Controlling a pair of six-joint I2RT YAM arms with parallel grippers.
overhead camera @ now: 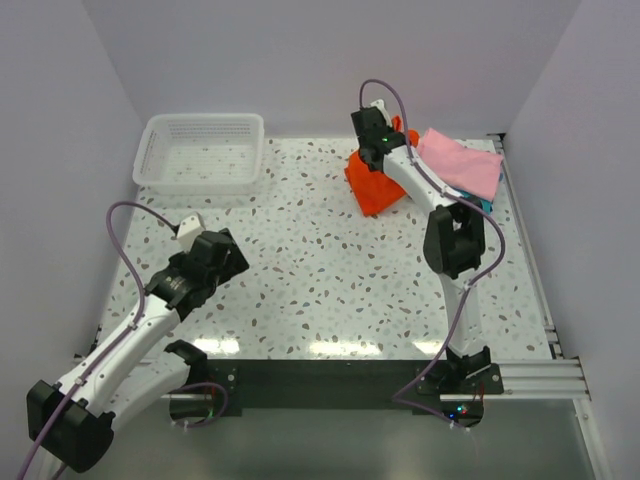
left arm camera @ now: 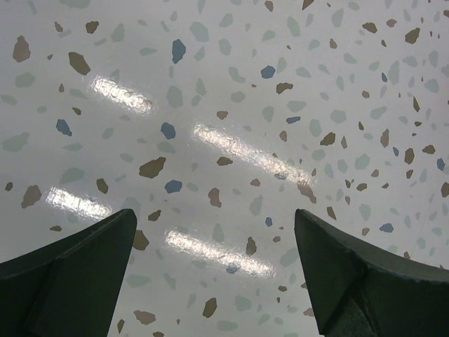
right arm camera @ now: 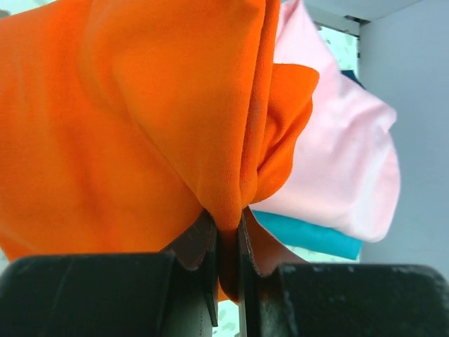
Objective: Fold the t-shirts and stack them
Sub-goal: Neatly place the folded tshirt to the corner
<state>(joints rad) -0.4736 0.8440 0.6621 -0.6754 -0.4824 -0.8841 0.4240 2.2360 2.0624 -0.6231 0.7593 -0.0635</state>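
Top view: right jaws are out at the far right of the surface (overhead camera: 330, 280), clenched on the orange shirt (overhead camera: 375, 190), which hangs bunched below them. Pink shirt (overhead camera: 462, 162) lies flat just beside it, to the right. A strip of teal shirt (overhead camera: 484, 204) shows at the pink one's near edge. White basket (overhead camera: 152, 160) is in the far left corner, well apart from the shirts. Left jaws sit near left, over bare surface.

Left wrist: left jaws are spread wide with nothing between them, only speckled surface (left arm camera: 224, 105) below.

Right wrist: right jaws pinch a fold of orange shirt (right arm camera: 140, 105). Pink shirt (right arm camera: 344, 140) is behind on the right, teal shirt (right arm camera: 309, 237) under it.
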